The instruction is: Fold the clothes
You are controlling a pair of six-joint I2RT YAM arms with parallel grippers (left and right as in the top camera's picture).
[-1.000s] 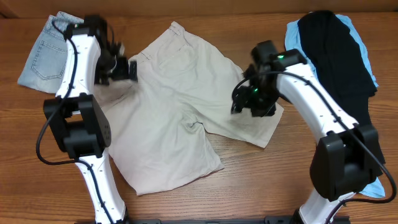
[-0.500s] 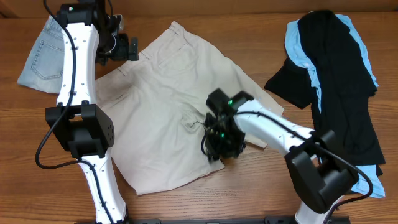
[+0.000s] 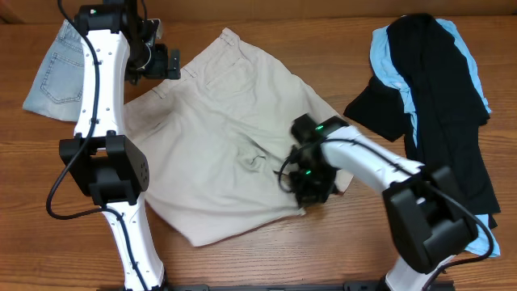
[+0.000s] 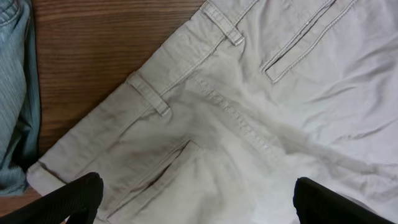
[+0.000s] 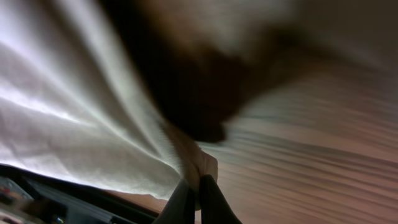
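- The right wrist view is smeared by blur. The right gripper [image 5: 194,186] has its fingers pressed together, pinching a fold of the beige shorts [image 5: 74,118].
- Overhead, its fingertips are hidden under its own body at a leg hem.
- The left gripper [image 4: 199,198] is spread wide over the waistband, with its fingers cut off by the frame edge.
- The shorts lie mid-surface [image 3: 323,48] on a diagonal, waistband to the upper left and legs to the lower right.
- The fabric is creased, showing belt loops and a welt pocket.

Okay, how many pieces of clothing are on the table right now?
4: denim jeans at far left, beige shorts in the middle, and a black garment draped over a light blue garment at right. More may be hidden beneath them.
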